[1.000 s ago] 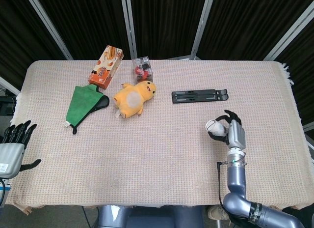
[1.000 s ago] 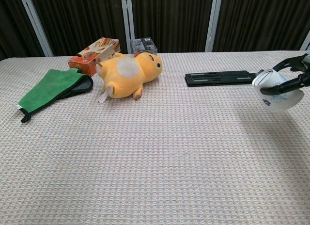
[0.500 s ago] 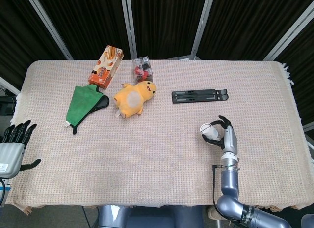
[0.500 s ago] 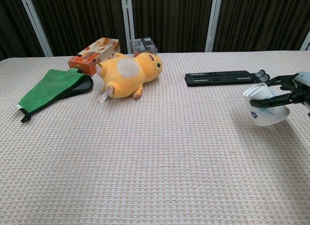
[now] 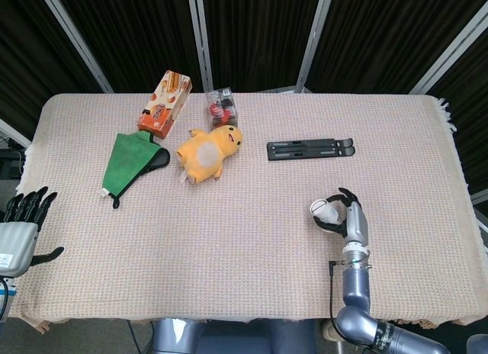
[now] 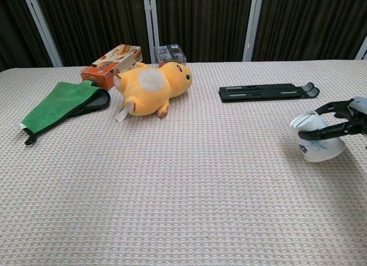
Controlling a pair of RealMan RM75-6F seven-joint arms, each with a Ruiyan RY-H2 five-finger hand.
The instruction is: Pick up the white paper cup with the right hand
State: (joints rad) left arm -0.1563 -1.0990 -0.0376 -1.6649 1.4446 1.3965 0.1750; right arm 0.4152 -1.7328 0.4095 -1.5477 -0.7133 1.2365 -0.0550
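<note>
The white paper cup (image 5: 326, 214) (image 6: 317, 138) has a small blue print and lies tilted, its closed base facing left. My right hand (image 5: 347, 217) (image 6: 348, 120) holds it, dark fingers wrapped around its body, low over the tablecloth at the front right. In the chest view the cup's lower side looks close to the cloth; I cannot tell if it touches. My left hand (image 5: 21, 226) hangs off the table's left front edge, fingers apart and holding nothing.
A black flat stand (image 5: 311, 149) (image 6: 268, 92) lies behind the cup. Far left are a yellow plush toy (image 5: 207, 151), a green cloth (image 5: 131, 162), an orange snack box (image 5: 164, 104) and a clear box (image 5: 221, 106). The table's right edge (image 5: 465, 186) is near.
My right hand has drawn back toward the front edge and come down, carrying the cup lower, from well above the cloth to just over it. The left hand has not moved.
</note>
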